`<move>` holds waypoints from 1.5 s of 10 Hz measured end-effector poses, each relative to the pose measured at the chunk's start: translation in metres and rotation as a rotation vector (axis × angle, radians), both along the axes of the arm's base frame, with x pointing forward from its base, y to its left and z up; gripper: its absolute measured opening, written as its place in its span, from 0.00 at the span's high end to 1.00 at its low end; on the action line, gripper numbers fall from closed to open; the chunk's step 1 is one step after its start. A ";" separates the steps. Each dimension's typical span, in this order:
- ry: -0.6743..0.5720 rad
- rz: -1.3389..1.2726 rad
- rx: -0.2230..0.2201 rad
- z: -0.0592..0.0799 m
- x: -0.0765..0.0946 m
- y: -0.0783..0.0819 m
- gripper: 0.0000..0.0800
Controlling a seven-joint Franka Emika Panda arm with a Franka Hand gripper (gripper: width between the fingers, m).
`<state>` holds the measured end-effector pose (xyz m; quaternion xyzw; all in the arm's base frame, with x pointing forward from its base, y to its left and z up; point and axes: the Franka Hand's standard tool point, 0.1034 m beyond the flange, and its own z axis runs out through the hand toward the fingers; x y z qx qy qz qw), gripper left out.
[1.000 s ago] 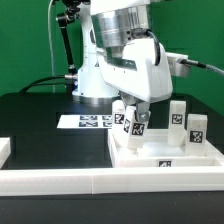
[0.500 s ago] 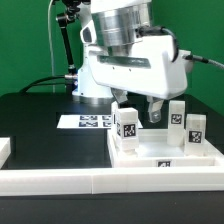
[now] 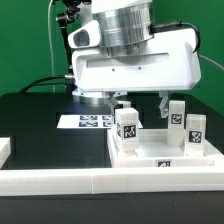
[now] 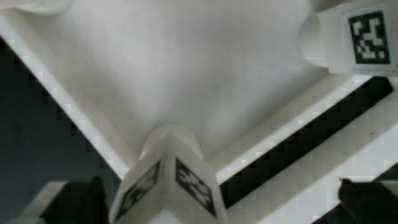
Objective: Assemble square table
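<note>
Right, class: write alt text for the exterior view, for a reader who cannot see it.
A white robot arm's open tool hangs above a white square tabletop where four tagged legs stand upright. A marker board lies on the black table behind.

A: We see a white tabletop (image 3: 165, 152) with a small black-and-white tag on its front rim, on a black table (image 3: 40, 125).

B: We count 4 white legs (image 3: 127, 128), each tagged in black and white.

A: The marker board (image 3: 90, 122) is white with black tags.

B: The border wall (image 3: 110, 181) is plain white.
</note>
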<state>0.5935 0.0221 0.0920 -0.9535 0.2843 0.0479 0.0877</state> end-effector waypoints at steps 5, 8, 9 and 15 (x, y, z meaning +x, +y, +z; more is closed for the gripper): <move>-0.093 0.601 -0.030 -0.006 -0.006 -0.012 0.19; -0.103 0.644 -0.025 -0.006 -0.005 -0.014 0.19; -0.110 0.638 -0.026 -0.003 -0.001 -0.014 0.19; -0.123 0.632 -0.030 -0.012 0.019 -0.023 0.19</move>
